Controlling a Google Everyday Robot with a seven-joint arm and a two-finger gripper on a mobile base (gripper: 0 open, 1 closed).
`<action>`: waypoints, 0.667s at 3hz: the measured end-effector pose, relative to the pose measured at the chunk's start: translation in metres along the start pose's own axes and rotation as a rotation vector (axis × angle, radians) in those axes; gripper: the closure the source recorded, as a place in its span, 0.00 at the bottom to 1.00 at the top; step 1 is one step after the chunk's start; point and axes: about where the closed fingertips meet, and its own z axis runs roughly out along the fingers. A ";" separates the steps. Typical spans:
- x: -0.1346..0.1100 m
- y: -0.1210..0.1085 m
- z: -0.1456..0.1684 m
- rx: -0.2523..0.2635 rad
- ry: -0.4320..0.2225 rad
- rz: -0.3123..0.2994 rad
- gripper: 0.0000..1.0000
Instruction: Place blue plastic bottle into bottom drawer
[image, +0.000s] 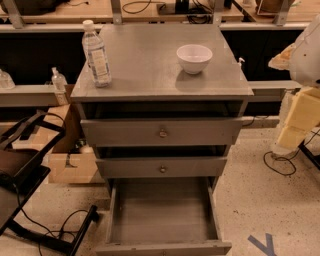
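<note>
The blue plastic bottle (96, 54), clear with a white cap and a pale label, stands upright at the left front corner of the grey cabinet's top (145, 70). The bottom drawer (162, 212) is pulled wide open below, with a plain flat grey inside and nothing in it. My gripper is in view. It shows as a blurred white and pale yellow shape (302, 85) at the right edge, level with the cabinet top and well away from the bottle.
A white bowl (194, 58) sits on the cabinet top to the right. The two upper drawers with brass knobs (163, 133) are slightly out. A small pump-top bottle (59, 82), a cardboard box (70, 160) and a black frame (25, 170) with cables stand at the left.
</note>
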 end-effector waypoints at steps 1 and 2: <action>0.000 0.000 0.000 0.000 0.000 0.000 0.00; -0.004 -0.004 0.013 0.007 -0.068 0.027 0.00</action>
